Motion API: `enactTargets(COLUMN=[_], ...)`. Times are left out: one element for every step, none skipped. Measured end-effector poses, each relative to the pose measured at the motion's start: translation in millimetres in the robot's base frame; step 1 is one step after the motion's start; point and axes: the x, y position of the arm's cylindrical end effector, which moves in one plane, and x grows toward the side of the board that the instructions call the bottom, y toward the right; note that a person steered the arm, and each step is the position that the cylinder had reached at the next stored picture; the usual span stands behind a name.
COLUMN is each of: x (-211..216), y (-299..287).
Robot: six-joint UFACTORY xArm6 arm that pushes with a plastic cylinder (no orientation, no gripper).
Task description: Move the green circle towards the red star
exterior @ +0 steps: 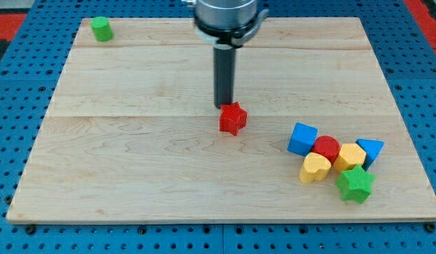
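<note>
Pale wooden board (133, 155) on a blue pegboard (13, 106). The green circle (101, 29) sits alone in the board's top-left corner, well apart from everything else. The red star (233, 118) lies near the board's centre. My tip (224, 106), a bare dark rod with no jaws to open or close, stands just above the star's top edge, touching or nearly so. Near the bottom-right corner, six blocks cluster together: blue cube (302, 138), red circle (327, 149), yellow heart (315, 168), yellow hexagon (350, 156), blue triangle (370, 150), green star (355, 184).
</note>
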Motion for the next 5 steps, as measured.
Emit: enactTargets(x=[45, 67, 82, 82, 23], y=[1, 29, 76, 58, 2])
